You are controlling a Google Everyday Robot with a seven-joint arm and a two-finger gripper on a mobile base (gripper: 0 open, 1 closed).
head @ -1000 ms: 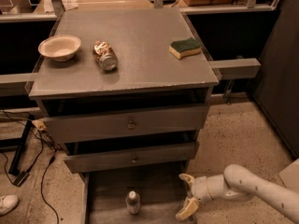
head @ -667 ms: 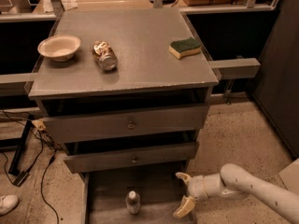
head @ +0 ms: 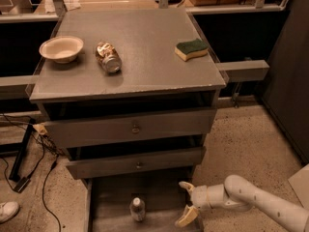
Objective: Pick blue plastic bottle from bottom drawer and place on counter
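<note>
— Any writing to be read anywhere?
— None legible. Pale label on the blue plastic bottle (head: 137, 209), upright in the bottom drawer (head: 111, 193), but print too small to make out.
— And on the crushed can (head: 108, 57)?
— Mottled wrap only, lying on the tabletop (head: 145, 37); no brand or word to be told.
— Bowl (head: 61, 48), sponge (head: 191, 49)?
— Nothing readable there either.
— Gripper?
— Plain pale gripper (head: 189, 201), no readable marking, low over the drawer's right side, right of the bottle and apart from it, fingers spread.
</note>
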